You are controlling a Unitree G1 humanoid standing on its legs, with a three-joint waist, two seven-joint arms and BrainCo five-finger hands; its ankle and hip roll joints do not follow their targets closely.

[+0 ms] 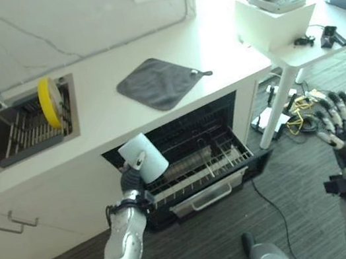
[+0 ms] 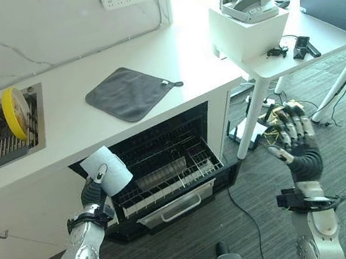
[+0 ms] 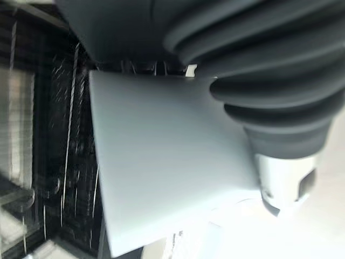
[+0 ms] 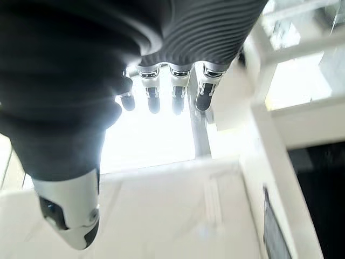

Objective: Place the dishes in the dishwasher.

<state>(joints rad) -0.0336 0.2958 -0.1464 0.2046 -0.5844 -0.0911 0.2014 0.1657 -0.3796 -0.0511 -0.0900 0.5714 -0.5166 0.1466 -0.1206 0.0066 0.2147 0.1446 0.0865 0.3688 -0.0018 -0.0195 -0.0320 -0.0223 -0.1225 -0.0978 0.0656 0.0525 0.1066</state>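
White counter (image 1: 110, 117) with grey mat (image 1: 158, 82), left hand (image 1: 130, 179) gripping cup (image 1: 144, 157) at dishwasher rack (image 1: 199, 162), right hand (image 1: 340, 120) spread

left hand (image 1: 130, 179) fingers hidden behind cup (image 1: 143, 157).

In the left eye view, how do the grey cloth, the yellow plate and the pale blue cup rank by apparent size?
1. Grey cloth, clearly largest.
2. Pale blue cup in the left hand.
3. Yellow plate, seen nearly edge-on.

The cup sits nearer the camera, so ranks two and three are unsure.

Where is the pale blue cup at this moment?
The pale blue cup is held up in the left hand, at the left end of the open dishwasher's pulled-out wire rack, below the white counter.
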